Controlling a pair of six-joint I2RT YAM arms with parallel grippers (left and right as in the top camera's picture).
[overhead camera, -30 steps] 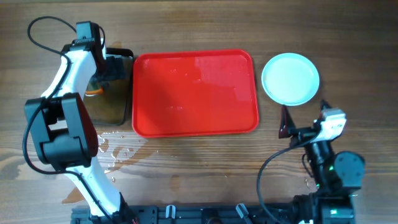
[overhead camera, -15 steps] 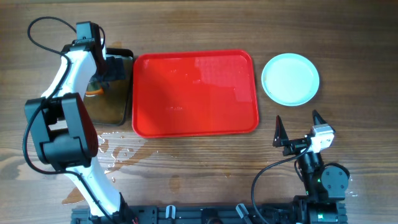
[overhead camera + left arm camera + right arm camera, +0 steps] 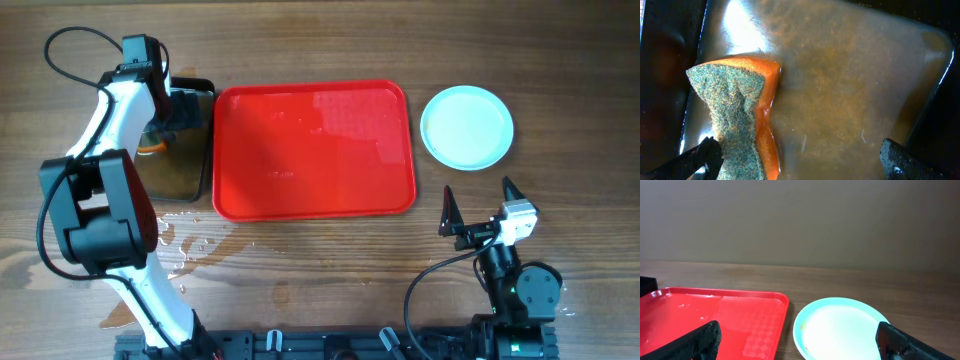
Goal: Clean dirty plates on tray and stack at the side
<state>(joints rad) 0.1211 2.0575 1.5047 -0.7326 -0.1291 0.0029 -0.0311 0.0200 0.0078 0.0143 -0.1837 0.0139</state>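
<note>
Left tool (image 3: pixel 802 160) and right tool (image 3: pixel 800 339) both gape released; raise the left straight up, leaving the scouring sponge (image 3: pixel 735 115) beneath undisturbed.

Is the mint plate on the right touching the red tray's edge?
Apart. The overhead view shows a thin strip of table between the plate and the tray; the right wrist view shows it too.

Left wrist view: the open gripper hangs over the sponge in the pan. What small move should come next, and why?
Probably lift the left gripper clear of the pan. Its jaws are open, the sponge lies ungripped, the tray is bare, and a clean-looking plate sits beside it.
</note>
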